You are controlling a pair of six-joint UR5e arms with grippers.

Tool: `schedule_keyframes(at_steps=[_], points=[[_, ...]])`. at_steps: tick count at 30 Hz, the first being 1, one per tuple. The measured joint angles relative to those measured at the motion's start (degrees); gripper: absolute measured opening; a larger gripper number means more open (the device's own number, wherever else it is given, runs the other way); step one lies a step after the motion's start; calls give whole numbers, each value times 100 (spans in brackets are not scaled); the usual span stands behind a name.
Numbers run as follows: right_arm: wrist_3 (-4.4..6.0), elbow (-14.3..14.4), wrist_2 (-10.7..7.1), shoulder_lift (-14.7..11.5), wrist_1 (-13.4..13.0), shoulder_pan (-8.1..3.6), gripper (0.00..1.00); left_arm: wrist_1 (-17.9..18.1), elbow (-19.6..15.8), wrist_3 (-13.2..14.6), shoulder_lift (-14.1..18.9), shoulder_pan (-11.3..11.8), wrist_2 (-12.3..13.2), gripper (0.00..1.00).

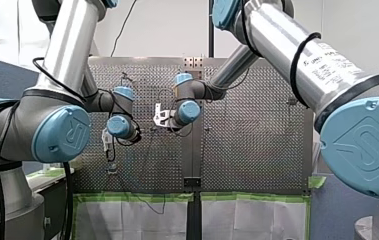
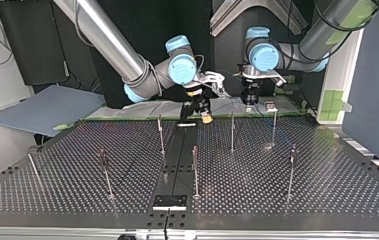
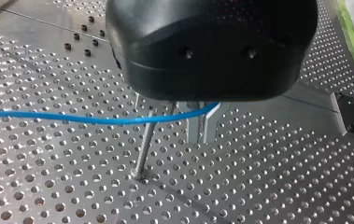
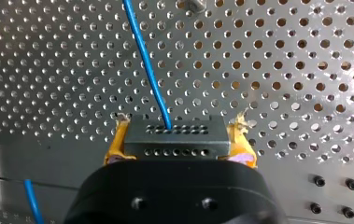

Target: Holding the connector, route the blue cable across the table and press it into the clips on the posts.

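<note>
Top view's left side first: thin posts (image 2: 105,172) stand upright on the perforated worktop (image 2: 287,210), well apart from each other. Into the middle now, where my right arm enters from the upper left and my right hand (image 2: 197,116) hangs over the worktop's far edge, above the dark centre strip (image 2: 177,160). Look at the right wrist view: yellow pads (image 4: 115,142) squeezed on both sides of the dark connector (image 4: 177,140). That's a firm pinch, with the block sitting square between them and its rows of small holes facing out. The blue cable (image 4: 149,70) leaves the connector's face at about its middle and runs straight ahead, away from the hand, over the holes of the worktop. A second short stretch of blue shows beside the hand's black body.

On to the right: my left hand (image 2: 249,102), black, hangs just beside my right one at the far side of the worktop, and the two are not touching. In the left wrist view the cable sweeps in from the side in a shallow sag, crosses in front of a slim post (image 3: 143,147) near its upper part and rises to vanish under the black housing. Is this hand spread or nipping the cable? I cannot tell, its body hides that. Touching the post or just passing it? Can't call that either. Further right, more posts, all upright
</note>
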Motion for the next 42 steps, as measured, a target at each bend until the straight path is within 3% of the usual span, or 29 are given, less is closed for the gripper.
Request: schedule_keyframes(at_steps=[22,32,42], points=[[120,0,-177,16,-17,-300,0,166,320,-129,-224,56,232,0],[145,0,-224,21,-17,-400,0,93,758,-222,-560,97,270,0],[125,-5,-235,19,-26,-493,0,-34,1197,-278,-617,216,317,0]])
